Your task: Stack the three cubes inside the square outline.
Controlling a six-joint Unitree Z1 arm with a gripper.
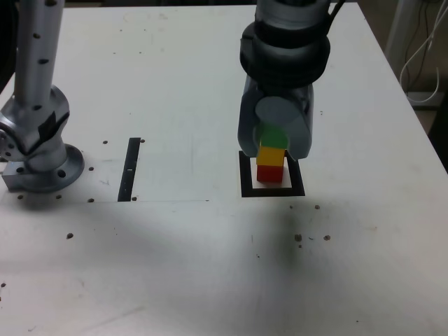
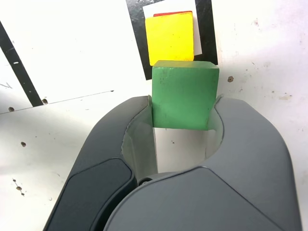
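Gripper [image 2: 184, 126] clamped on green cube [image 2: 184, 95], side faces pinched, above yellow cube [image 1: 271, 154] on red cube [image 1: 269, 173] inside outline [image 1: 246, 189]; contact unclear. Cubes look light, rigid, smooth: likely slip-prone; hold opposite flat sides, keep square.

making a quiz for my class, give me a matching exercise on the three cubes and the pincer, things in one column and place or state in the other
Things:
1. red cube
2. yellow cube
3. green cube
4. pincer

States:
a. held in the pincer
b. shut on a cube
c. lowest, inside the outline
d. on top of the red cube

Pairs: 1-c, 2-d, 3-a, 4-b
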